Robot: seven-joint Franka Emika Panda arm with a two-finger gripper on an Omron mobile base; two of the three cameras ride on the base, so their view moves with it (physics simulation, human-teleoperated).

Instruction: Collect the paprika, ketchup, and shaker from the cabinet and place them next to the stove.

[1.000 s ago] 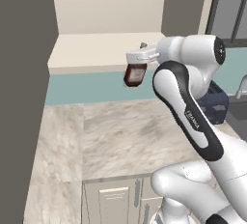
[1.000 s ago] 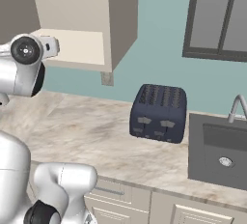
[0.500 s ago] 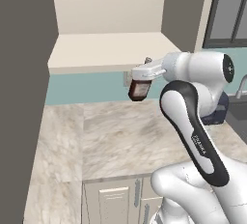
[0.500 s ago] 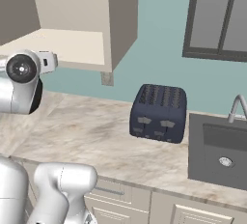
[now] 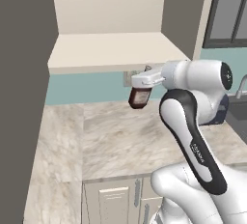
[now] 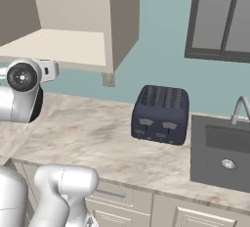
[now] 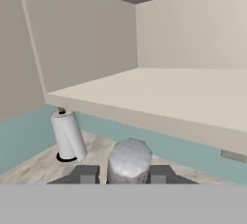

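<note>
My gripper (image 5: 141, 88) is shut on the paprika (image 5: 139, 98), a dark red-brown jar hanging cap-up just below the front edge of the cabinet (image 5: 116, 49) shelf, above the counter. In the hand view the jar's wide grey cap (image 7: 129, 161) sits between my gripper's (image 7: 129, 174) two dark fingertips. The cabinet (image 7: 169, 92) stands open and its shelf is bare. The ketchup, the shaker and the stove are out of view.
A dark toaster (image 6: 161, 114) stands on the marble counter (image 6: 93, 138), with a sink (image 6: 224, 155) to its right. A paper towel roll (image 7: 68, 135) stands on the counter under the cabinet. An outlet (image 6: 108, 79) is on the teal wall.
The gripper has come down and slightly right with the paprika, from level with the shelf edge to below it. The grip has stayed shut.
</note>
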